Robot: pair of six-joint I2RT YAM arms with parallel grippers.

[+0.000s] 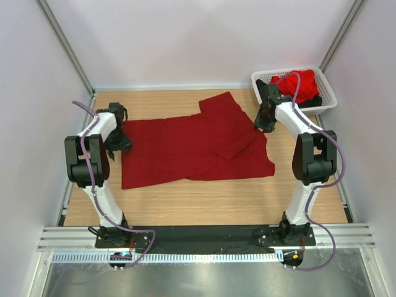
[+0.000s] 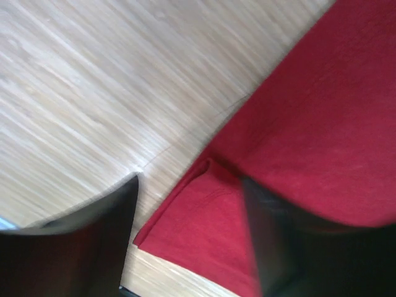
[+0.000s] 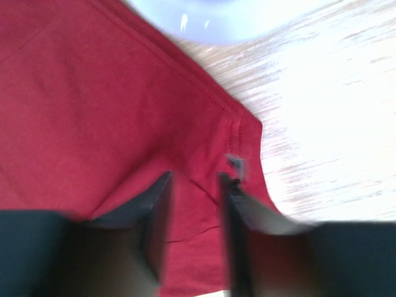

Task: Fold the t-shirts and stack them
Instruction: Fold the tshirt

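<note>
A dark crimson t-shirt (image 1: 192, 145) lies spread across the wooden table, with one part folded over near its upper right. My left gripper (image 1: 117, 143) is at the shirt's left edge. In the left wrist view its fingers (image 2: 93, 238) stand wide apart, open (image 2: 189, 238), over a corner of the crimson cloth (image 2: 309, 124). My right gripper (image 1: 265, 124) is at the shirt's right edge. Its jaws (image 3: 193, 213) are open by a narrower gap above the hemmed edge of the cloth (image 3: 93, 105), gripping nothing. A brighter red t-shirt (image 1: 301, 83) sits bundled in the basket with something black (image 1: 312, 100) beside it.
A white latticed basket (image 1: 330, 88) stands at the back right corner, close behind my right arm. White walls enclose the table on three sides. Bare wood (image 1: 204, 201) runs between the shirt and the arm bases.
</note>
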